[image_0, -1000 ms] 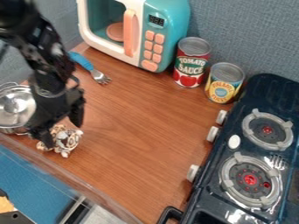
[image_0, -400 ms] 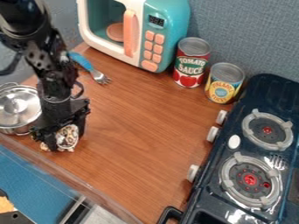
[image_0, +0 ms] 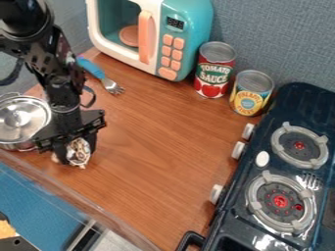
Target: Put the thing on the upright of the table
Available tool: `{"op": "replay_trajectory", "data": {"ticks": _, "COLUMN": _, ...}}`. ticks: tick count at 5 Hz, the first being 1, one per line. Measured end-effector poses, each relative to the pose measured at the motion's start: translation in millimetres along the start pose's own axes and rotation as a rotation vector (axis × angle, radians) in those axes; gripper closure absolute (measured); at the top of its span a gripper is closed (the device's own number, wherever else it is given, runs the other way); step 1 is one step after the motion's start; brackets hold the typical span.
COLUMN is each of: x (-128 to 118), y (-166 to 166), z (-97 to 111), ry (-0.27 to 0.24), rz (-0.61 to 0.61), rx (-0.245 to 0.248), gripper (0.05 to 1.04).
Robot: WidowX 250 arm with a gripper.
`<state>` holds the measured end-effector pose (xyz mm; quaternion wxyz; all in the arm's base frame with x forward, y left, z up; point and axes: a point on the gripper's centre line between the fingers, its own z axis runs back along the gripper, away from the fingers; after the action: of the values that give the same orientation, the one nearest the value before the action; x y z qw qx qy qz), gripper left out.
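Near left, over the wooden surface (image_0: 154,162), my claw (image_0: 77,155) was closed around the brown-and-white patterned toy (image_0: 79,151), gripping it from both sides. Left of it sat a silver pot (image_0: 19,120); farther back, a blue-handled fork (image_0: 93,69) lay near the teal toy microwave (image_0: 190,24).

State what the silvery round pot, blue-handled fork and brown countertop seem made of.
Silvery round pot: likely polished metal, given bright reflections. Blue-handled fork: tines look like shiny metal; handle probably smooth plastic, evenly coloured. Brown countertop: wood or satin laminate, showing streaky grain.
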<state>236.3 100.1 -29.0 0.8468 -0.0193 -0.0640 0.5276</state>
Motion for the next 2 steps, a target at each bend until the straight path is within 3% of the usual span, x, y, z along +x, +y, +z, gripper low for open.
{"op": "replay_trajectory", "data": {"ticks": 1, "x": -11.6, "y": -16.2, "z": 15.3, "ry": -0.026, "rz": -0.161, "rx": 0.017, "gripper": 0.503}}
{"op": "replay_trajectory", "data": {"ticks": 2, "x": -17.9, "y": -40.8, "z": 43.1, "ry": -0.052, "rz": -0.319, "rx": -0.031, "gripper": 0.505}}
